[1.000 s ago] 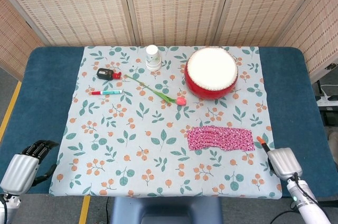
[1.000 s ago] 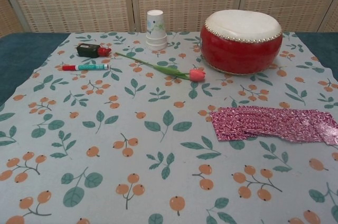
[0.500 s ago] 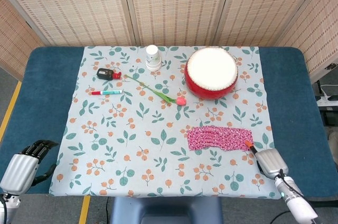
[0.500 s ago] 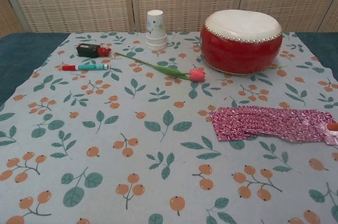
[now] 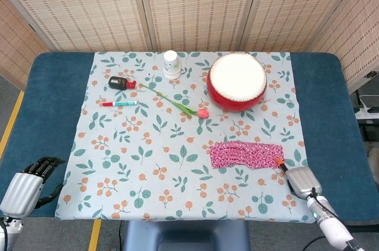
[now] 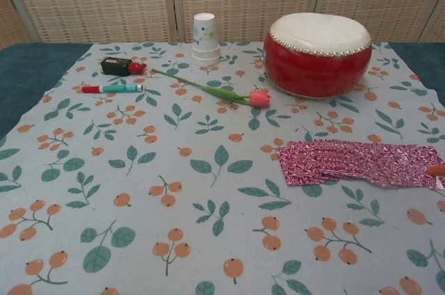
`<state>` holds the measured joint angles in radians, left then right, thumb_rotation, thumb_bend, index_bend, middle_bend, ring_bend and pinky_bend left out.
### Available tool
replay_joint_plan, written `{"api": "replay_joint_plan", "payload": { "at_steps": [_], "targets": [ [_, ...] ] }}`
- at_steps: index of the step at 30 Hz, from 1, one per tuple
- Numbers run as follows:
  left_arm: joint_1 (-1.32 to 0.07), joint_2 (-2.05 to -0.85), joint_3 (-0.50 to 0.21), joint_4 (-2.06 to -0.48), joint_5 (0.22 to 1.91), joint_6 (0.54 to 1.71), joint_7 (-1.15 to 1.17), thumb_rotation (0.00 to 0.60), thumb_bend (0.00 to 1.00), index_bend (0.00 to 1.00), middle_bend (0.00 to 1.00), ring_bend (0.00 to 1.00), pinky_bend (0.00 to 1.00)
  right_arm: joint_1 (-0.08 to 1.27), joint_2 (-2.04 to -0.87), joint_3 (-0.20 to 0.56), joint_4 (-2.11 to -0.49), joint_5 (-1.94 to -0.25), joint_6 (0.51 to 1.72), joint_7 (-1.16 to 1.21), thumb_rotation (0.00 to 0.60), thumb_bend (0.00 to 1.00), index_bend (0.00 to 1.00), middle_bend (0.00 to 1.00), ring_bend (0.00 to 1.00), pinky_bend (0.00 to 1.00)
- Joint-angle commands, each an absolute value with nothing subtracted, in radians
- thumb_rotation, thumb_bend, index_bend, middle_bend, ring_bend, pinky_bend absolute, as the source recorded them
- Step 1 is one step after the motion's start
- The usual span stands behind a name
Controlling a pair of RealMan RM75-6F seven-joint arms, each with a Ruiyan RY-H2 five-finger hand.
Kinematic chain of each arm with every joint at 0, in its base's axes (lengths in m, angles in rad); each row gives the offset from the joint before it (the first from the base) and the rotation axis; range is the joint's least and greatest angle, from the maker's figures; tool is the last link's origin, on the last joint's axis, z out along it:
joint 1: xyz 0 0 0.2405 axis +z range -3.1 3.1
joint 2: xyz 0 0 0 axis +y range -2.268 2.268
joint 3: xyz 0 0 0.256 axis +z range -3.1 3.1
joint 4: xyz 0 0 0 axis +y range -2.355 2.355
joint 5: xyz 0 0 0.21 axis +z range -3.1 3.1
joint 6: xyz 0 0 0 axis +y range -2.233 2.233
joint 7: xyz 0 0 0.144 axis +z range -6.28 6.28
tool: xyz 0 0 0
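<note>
My right hand [image 5: 303,180] lies at the table's front right. Its orange-tipped finger [image 5: 278,161] reaches the right end of a pink glittery cloth [image 5: 247,154]. The chest view shows only that orange fingertip [image 6: 436,169], at the right edge of the pink cloth [image 6: 358,163]. The other fingers of this hand are hidden under its back. My left hand [image 5: 26,186] hangs off the front left corner, beside the floral tablecloth [image 5: 118,162]. Its dark fingers [image 5: 44,166] are spread and hold nothing.
A red drum [image 5: 237,80] with a white top stands at the back right. A tulip [image 5: 203,112] lies beside it. Further left are stacked paper cups [image 5: 171,64], a black and red object [image 5: 121,83] and a marker [image 5: 118,103].
My right hand has slid left and slightly nearer, bringing its orange fingertip onto the pink cloth's right end. The left hand has stayed still.
</note>
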<state>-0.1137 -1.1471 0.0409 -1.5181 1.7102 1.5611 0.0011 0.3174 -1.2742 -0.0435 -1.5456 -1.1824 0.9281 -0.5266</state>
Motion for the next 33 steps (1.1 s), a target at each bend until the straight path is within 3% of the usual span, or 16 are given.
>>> {"api": "replay_joint_plan", "payload": {
  "at_steps": [1, 12, 33],
  "targets": [
    [-0.114, -1.147, 0.041, -1.517, 1.711, 1.562, 0.000, 0.600, 0.33, 0.25, 0.27, 0.24, 0.44, 0.326, -1.272, -0.051, -1.547, -1.161, 0.917, -0.546, 0.600, 0.75, 0.00, 0.73, 0.77, 0.69],
    [-0.112, -1.148, 0.041, -1.517, 1.713, 1.566, 0.001, 0.600, 0.33, 0.25, 0.27, 0.24, 0.44, 0.324, -1.223, -0.094, -1.604, -1.126, 0.944, -0.613, 0.600, 0.75, 0.24, 0.73, 0.77, 0.69],
    [-0.112, -1.145, 0.041, -1.522, 1.713, 1.564, 0.005, 0.600, 0.33, 0.25, 0.27, 0.25, 0.44, 0.303, -1.133, -0.180, -1.724, -1.122, 1.015, -0.734, 0.600, 0.76, 0.33, 0.73, 0.77, 0.69]
  ]
}}
